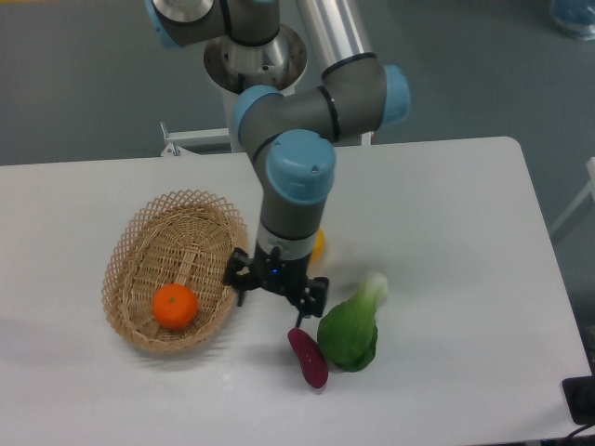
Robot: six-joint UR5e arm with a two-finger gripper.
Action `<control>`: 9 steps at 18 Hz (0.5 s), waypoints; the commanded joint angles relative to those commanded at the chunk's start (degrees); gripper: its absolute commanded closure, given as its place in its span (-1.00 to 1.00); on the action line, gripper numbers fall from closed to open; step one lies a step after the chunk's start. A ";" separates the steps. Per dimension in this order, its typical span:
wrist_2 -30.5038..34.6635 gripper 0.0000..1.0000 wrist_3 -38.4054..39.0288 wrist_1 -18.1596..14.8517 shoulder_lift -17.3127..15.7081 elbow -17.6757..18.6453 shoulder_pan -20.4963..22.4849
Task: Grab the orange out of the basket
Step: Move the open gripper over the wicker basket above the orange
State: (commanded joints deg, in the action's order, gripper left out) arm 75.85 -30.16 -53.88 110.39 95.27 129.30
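Arm bent low, wrist turned straight down

The arm [321, 88] reaches from its base at the top of the view and folds at a grey elbow joint with blue caps; the last link drops vertically, a blue cap facing the camera; the gripper [275, 291] hangs beneath it, pointing downward; its two dark fingers [314, 295] stand apart with a clear gap between them and nothing held; a small blue light shows on the gripper body, just above the fingers.
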 joint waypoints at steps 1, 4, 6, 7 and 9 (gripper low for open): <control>0.26 -1.00 1.50 0.00 0.09 0.00 -0.88; 1.31 -1.00 3.09 -0.09 0.70 0.18 -2.46; 2.02 -1.00 3.18 0.00 0.88 1.14 -4.39; 2.02 -1.00 3.18 0.17 0.88 2.10 -4.84; 2.11 -1.00 2.74 0.44 0.79 3.69 -6.42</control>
State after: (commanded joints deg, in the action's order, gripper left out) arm 77.96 -27.42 -53.44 111.18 98.96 122.88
